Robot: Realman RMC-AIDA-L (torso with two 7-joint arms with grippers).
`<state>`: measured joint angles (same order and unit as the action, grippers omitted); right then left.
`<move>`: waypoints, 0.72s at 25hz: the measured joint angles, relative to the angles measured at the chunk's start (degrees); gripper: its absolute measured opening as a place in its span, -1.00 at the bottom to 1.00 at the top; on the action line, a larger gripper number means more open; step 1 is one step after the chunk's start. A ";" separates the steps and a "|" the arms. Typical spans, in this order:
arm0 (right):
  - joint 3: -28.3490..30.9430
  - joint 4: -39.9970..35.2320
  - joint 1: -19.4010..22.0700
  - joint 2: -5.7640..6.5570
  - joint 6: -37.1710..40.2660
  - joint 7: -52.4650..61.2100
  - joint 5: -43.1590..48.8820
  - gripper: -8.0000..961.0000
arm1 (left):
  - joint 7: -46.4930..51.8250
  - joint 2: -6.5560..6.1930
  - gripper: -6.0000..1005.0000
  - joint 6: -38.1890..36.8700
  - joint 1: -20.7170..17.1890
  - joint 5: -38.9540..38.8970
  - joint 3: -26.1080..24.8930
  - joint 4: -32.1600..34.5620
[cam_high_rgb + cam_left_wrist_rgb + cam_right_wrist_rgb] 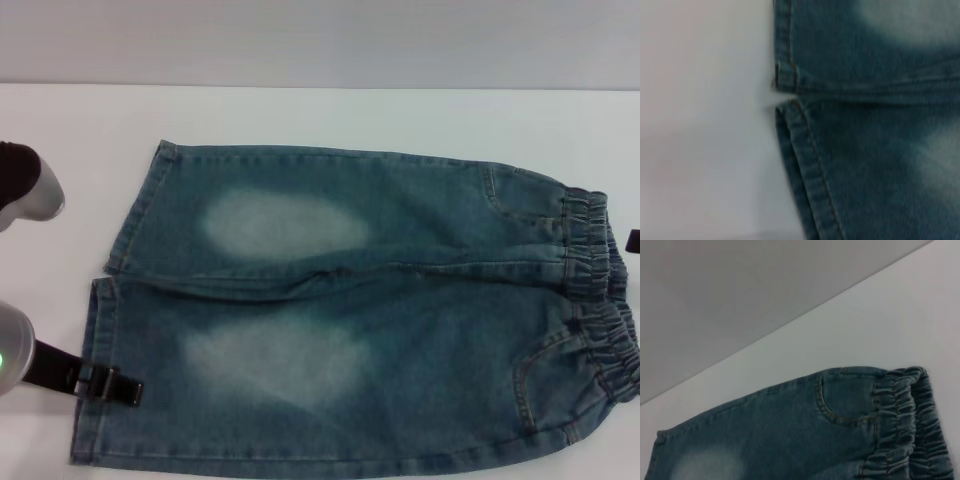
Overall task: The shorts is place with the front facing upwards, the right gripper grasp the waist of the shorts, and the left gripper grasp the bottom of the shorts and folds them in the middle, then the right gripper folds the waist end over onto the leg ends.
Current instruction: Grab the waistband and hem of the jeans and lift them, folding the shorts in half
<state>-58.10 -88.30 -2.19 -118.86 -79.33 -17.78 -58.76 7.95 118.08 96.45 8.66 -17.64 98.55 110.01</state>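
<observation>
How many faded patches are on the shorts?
2, one per leg: the far patch and the near patch, both toward the hem half of the shorts.

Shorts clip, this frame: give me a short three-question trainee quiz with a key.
1. True or false: the shorts are already folded in half.
2. Fill in: the waist, with the right hand beside it, lies toward the robot's ____ side.
3. The left hand is at: A) the waist; B) the leg ends; C) a pocket.
Key: 1 false; 2 right; 3 B.
</observation>
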 joint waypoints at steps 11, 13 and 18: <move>0.05 1.32 -0.32 0.03 -0.12 -1.07 0.00 0.67 | 1.84 0.11 0.55 1.33 -0.32 0.17 1.61 -2.71; 0.03 1.42 -0.44 0.04 -0.13 -1.09 0.00 0.67 | 2.13 0.12 0.55 1.32 -0.22 0.15 2.02 -4.10; 0.01 1.21 -0.57 0.03 -0.12 -1.10 -0.01 0.67 | 2.51 0.23 0.54 0.80 -0.07 -0.45 2.69 -5.63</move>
<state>-58.09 -87.09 -2.76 -118.83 -79.46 -18.88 -58.76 10.46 118.31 97.24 8.59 -18.09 101.24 104.38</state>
